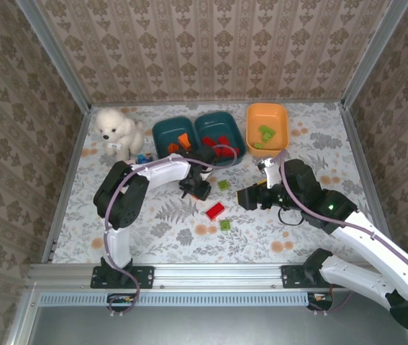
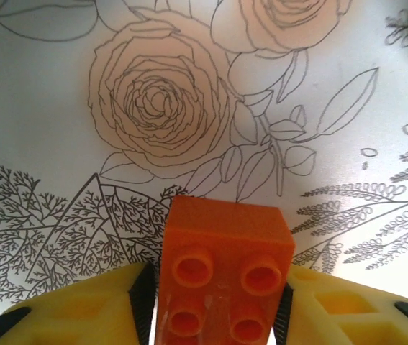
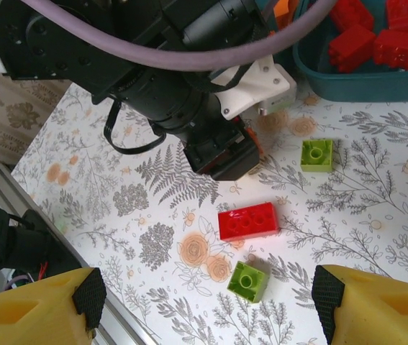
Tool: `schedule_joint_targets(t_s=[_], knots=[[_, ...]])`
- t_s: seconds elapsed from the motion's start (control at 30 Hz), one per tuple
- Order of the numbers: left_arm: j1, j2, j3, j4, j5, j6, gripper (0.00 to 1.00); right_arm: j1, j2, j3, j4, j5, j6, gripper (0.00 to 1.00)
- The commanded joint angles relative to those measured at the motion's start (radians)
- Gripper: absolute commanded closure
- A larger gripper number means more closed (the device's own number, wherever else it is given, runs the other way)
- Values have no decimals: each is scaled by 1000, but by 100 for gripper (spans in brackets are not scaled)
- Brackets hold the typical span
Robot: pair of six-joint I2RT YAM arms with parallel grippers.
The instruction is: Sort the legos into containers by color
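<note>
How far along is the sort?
Partly done. Red bricks sit in the middle teal tray, green ones in the orange tray, orange ones in the left teal tray. The left pincer grips an orange brick. One red brick and two green bricks lie on the table; the right pincer is open.

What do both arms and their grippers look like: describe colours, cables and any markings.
The left arm and right arm share one build: white link shells between black joint housings. A lilac cable runs along each. The right arm carries a small green light. The left gripper and right gripper have yellow plastic fingers faced with black pads. No lettering is legible.
</note>
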Motion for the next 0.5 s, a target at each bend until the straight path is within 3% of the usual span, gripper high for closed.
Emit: schedule_joint_targets(t_s=[0.0,0.17,0.37,0.47], knots=[[-10,17,18,-9,-14,11,58,-1,1,-5,-15,-13,15,21],[-15,-10,24,-11,-37,2,76,-2,8,2,-16,-12,9,21],[-11,-173,101,-101,-79,-72,78,-3,-6,-2,-7,-48,-10,21],[46,-247,138,-113,-70,-115,78,-3,-11,-18,37,-72,-12,21]])
